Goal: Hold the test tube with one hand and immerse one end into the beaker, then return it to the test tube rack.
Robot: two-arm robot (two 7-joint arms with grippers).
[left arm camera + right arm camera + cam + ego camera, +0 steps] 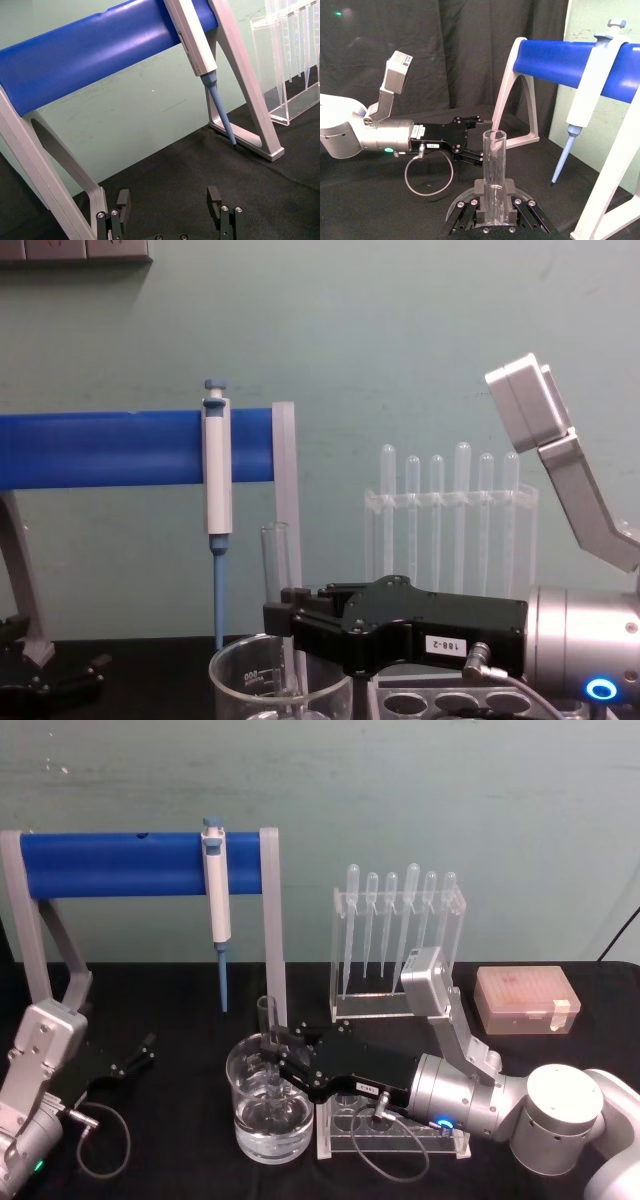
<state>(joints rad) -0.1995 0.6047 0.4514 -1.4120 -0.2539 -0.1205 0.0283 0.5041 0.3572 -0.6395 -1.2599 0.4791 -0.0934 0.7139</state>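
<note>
Since the right gripper [275, 1058] has the tube [267, 1012] pinched upright between its fingers, with the bottom end down inside the beaker [240, 1082] and, as far as I can tell, under the water [270, 1132], I'd call the dipping part pretty much done. What's left is lifting it clear and dropping it into the rack [440, 1146], which sits just beside the beaker on the robot's right, so it's a short trip. Left gripper [135, 1058] is parked well off to the left, low over the table [180, 1165], fingers spread, holding nothing. Table's draped in black, and at the back there's a blue stand [110, 863] with a pipettor [217, 890] hanging off it, a row of pipettes [413, 910] in a clear holder [345, 1005] and a pinkish box [525, 1000], all against a plain green wall [450, 790].
</note>
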